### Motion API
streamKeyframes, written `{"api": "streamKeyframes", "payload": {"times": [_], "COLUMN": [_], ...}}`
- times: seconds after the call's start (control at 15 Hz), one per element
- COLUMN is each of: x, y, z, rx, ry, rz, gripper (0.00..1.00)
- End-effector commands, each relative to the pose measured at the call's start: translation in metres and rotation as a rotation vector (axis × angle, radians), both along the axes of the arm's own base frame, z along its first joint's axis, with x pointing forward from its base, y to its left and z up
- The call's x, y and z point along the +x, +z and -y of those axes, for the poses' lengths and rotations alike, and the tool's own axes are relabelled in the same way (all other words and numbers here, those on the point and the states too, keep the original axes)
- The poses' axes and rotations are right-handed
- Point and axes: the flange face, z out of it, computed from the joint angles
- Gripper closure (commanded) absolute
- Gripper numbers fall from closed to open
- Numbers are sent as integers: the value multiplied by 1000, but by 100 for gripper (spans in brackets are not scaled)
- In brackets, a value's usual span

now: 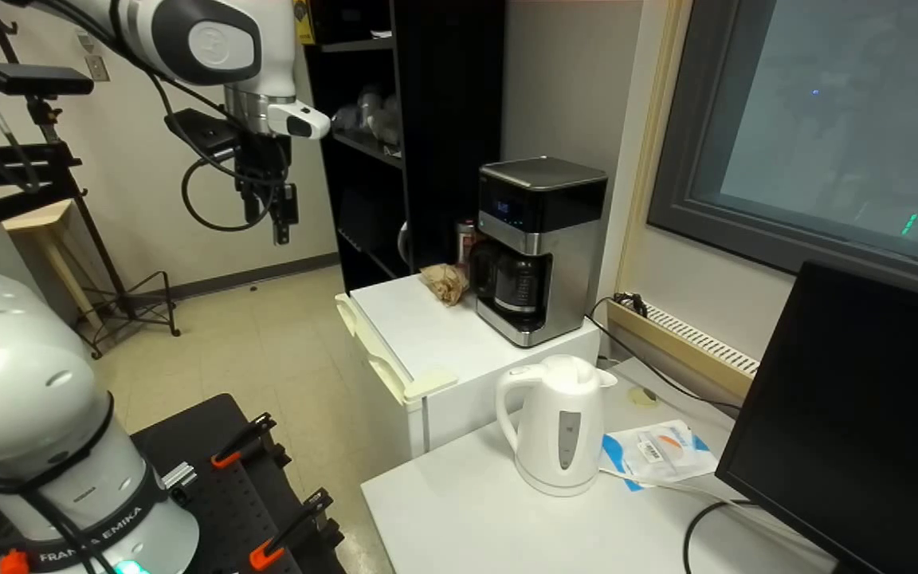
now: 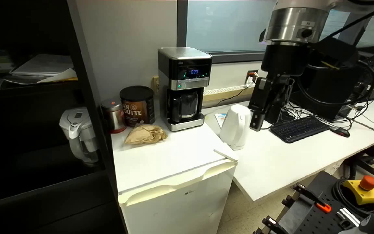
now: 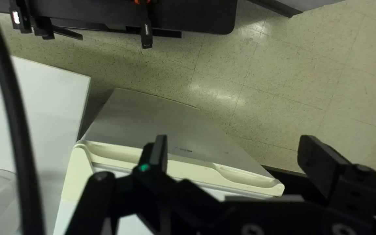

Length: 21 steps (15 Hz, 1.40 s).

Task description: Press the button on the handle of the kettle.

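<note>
The claw point(image 3: 235, 153) hangs high, pointing down, its fingers point(image 3: 159, 151) spread wide with nothing between them; in the wrist view they line up with the front edge of the white fridge point(image 3: 171, 120). It touches nothing, and the height probably gives it room to swing sideways over the things below. Spread fingers suit a grasp more than a press, so they may need to come together, or one tip may have to do the pushing.

Past the fridge, the kettle point(image 1: 543, 454) stands upright on the desk point(image 1: 467, 510), near the edge that meets the fridge and set back from the front corner. Its handle point(image 1: 504, 395) is turned toward the fridge side and that corner, the spout point(image 1: 608, 379) away from it, likely so that the button can be reached from the claw's side; the button is too small to make out. A flat packet point(image 1: 670, 448) lies just beside the kettle, on the spout side.

The coffee machine point(image 2: 185, 87) stands on the fridge top at the back corner nearest the desk, so a low sideways path could brush it.
</note>
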Motion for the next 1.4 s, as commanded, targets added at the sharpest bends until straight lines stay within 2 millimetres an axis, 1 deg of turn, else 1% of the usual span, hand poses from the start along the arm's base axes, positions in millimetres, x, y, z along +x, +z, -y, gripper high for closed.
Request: {"api": "streamKeyframes", "payload": {"times": [0.0, 0.4, 0.73, 0.8, 0.87, 1.0, 1.2, 1.33], "x": [27, 76, 104, 108, 111, 116, 120, 122], "y": [-15, -44, -70, -75, -80, -90, -104, -111], "z": [20, 69, 106, 112, 119, 132, 152, 167], "rx": [-22, -66, -97, -100, -102, -110, -133, -149], "ry": [-51, -204, -371, -409, -445, -515, -618, -691], "rz": [21, 102, 189, 204, 215, 231, 252, 264], "gripper": [0, 0, 0, 25, 28, 40, 64, 79]}}
